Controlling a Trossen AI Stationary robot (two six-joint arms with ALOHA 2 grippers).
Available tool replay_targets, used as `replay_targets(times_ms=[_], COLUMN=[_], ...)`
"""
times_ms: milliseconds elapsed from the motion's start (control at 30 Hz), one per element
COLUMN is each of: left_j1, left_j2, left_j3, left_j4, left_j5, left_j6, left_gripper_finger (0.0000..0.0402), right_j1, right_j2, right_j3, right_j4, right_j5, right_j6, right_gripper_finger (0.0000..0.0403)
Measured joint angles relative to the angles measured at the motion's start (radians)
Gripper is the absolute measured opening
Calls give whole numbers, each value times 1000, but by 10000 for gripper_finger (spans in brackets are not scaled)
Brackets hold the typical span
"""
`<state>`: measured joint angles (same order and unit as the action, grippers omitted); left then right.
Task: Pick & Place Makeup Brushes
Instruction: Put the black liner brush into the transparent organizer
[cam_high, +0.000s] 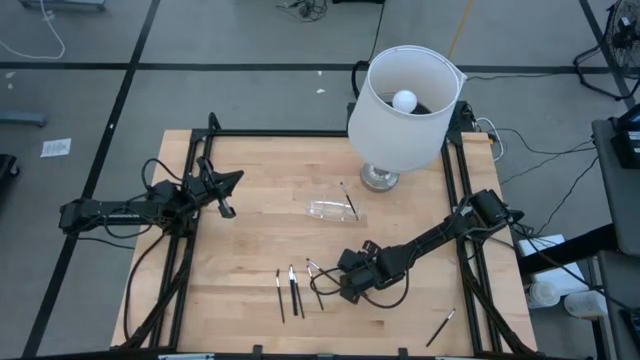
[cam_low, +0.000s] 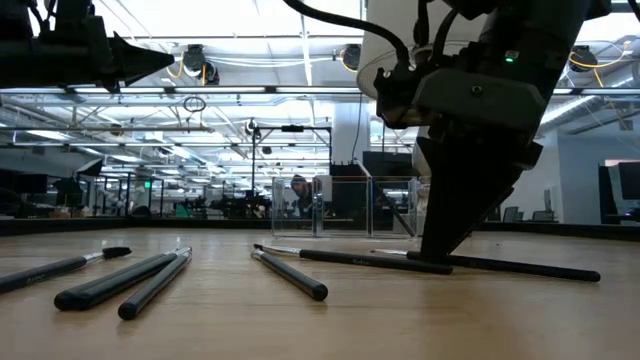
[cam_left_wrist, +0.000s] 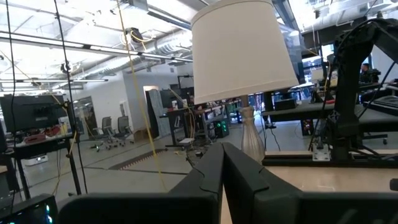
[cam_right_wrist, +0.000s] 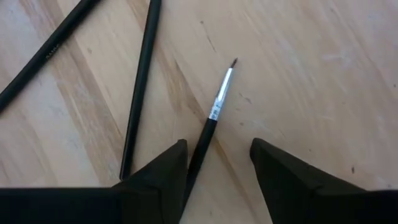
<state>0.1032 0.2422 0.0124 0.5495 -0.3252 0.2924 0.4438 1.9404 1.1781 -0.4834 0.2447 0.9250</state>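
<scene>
Brushes lie near the front edge of the table (cam_high: 250, 210); three thin ones (cam_high: 290, 292) sit side by side, and just beside them the right claw (cam_high: 357, 271) is down low over a few more. One small brush (cam_right_wrist: 211, 118) runs straight between its two fingers (cam_right_wrist: 161, 168) — the handle goes in under the claw and the pale tip points away from it; the fingers are spread, one on each side, not pinching it yet. Squeezing across the thin handle looks like the next move. The right arm reaches in long and low from the right edge. One more brush (cam_high: 440, 327) lies alone near the front right corner; another (cam_high: 348, 200) rests by a clear case (cam_high: 330, 210) near the middle. The left claw (cam_high: 226, 205) waits near the left edge — raised, fingers pressed together, holding nothing. A lamp (cam_high: 402, 100) stands at the back edge.
</scene>
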Motion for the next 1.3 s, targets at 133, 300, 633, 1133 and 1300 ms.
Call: replay_targets(times_ms=[133, 300, 633, 1133, 1300], left_j1=[0, 0, 0, 0, 0], left_j2=[0, 0, 0, 0, 0], left_j3=[0, 0, 0, 0, 0], left_j4=[0, 0, 0, -1, -1], left_j5=[0, 0, 0, 0, 0], left_j6=[0, 0, 0, 12, 13], left_gripper_finger=[17, 17, 17, 17, 17], right_j1=[-4, -18, -32, -37, -39], right_j2=[1, 1, -19, -325, -399], right_j3=[-14, -36, -58, -63, -87], right_j4=[-5, -10, 7, 51, 238], right_j5=[-29, -65, -47, 179, 201], right_j6=[5, 28, -9, -273, -480], right_gripper_finger=[144, 74, 8, 1, 1])
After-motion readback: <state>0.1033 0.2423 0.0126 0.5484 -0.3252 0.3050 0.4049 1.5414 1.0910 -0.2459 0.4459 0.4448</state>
